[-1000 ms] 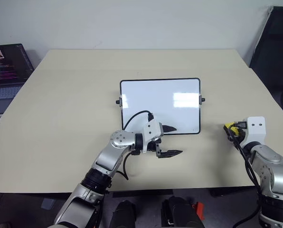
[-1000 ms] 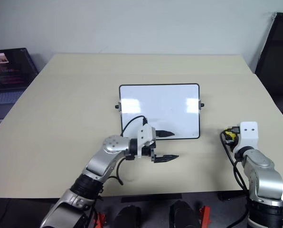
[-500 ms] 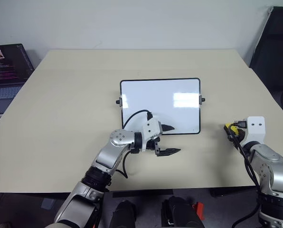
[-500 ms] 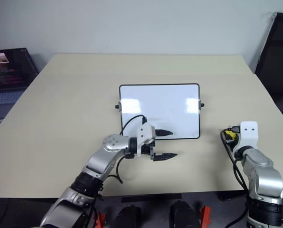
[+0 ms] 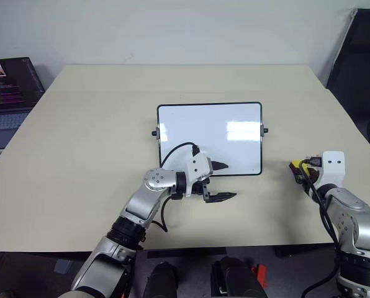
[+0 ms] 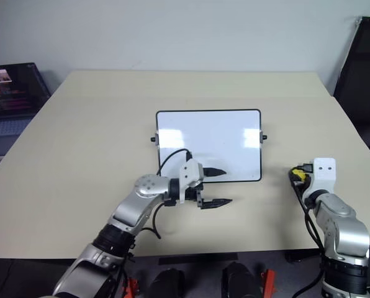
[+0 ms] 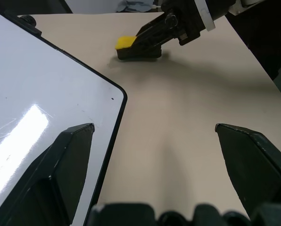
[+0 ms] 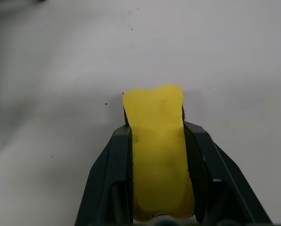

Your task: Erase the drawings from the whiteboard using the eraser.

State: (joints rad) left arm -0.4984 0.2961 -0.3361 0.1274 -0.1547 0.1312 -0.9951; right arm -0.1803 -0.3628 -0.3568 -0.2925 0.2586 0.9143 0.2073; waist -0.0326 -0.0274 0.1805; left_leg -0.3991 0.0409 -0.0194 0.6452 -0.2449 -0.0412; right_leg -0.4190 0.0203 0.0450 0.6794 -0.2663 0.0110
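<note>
From the head, one whiteboard [image 5: 210,138] lies mid-surface [image 5: 85,136], one spread left hand [image 5: 221,182] at its near edge; from the right wrist, one right hand [image 8: 155,155] pinches one yellow eraser [image 8: 157,155] at right.

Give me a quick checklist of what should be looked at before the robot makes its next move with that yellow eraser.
1. Eraser gripped by the right gripper: ok, pinched between both fingers.
2. Eraser resting on the table, to the right of the whiteboard: ok, apart from it.
3. Left gripper at the board's near edge, fingers spread: ok, open, one finger over the board, one over the table.
4. Drawings left to wipe: cannot tell, the visible board surface looks blank apart from glare.
5. Path from eraser to board: ok, bare table between.
</note>
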